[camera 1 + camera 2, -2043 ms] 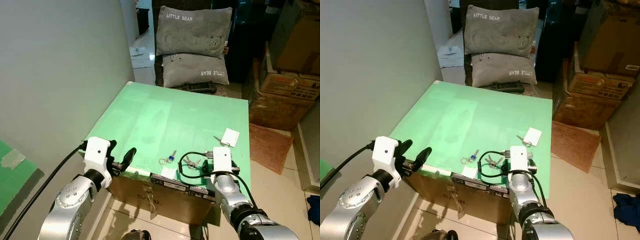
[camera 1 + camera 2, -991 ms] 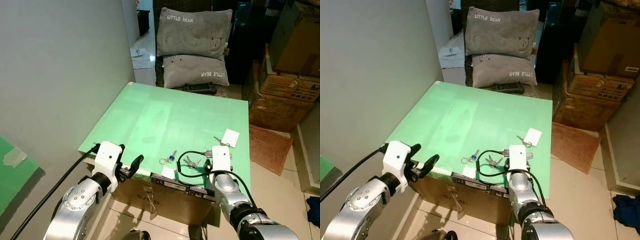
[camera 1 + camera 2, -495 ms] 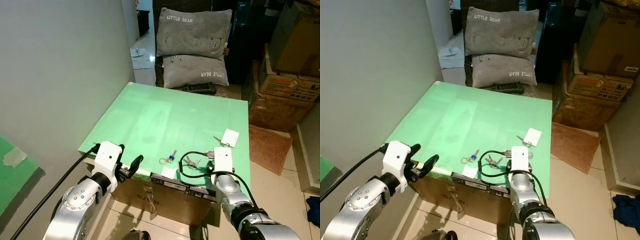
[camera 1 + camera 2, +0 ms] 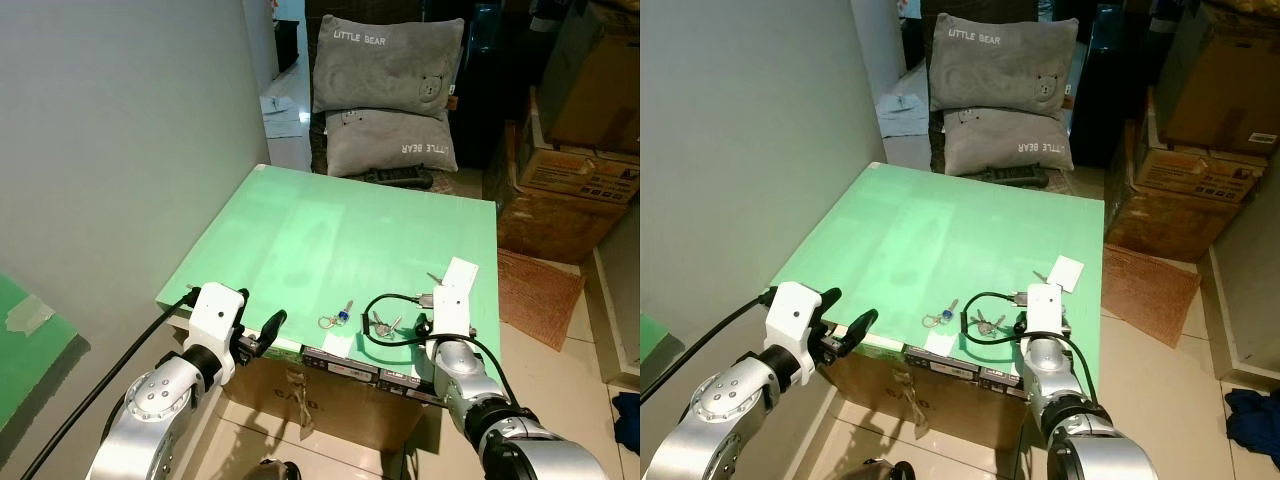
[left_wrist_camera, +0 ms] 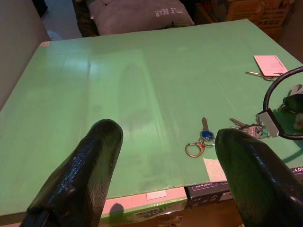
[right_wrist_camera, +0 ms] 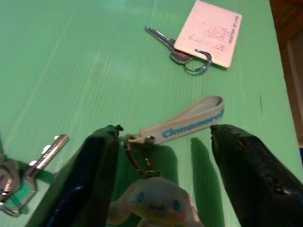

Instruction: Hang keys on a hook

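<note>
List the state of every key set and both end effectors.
Blue-capped key: flat on the green table, untouched.
Key bunch: flat on the table, untouched.
Plush keychain: lying on the table below the open fingers, not gripped.
Key with card: flat on the table.
Left end effector: open, empty.
Right end effector: open.

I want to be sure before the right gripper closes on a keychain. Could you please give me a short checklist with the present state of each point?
1. Right gripper open: ok, its fingers stand wide apart.
2. Target between the fingers: not yet, the plush keychain and its white strap lie below the raised fingers, on the green table.
3. Other keys out of the grasp: ok, the silver key bunch lies outside one finger, and the key with the paper tag lies farther off.
4. Black cable out of the way: cannot tell, it loops close to the gripper.
5. Left gripper out of the way: ok, open at the near table edge, apart from the blue-capped key.
6. Hook located: cannot tell.
</note>
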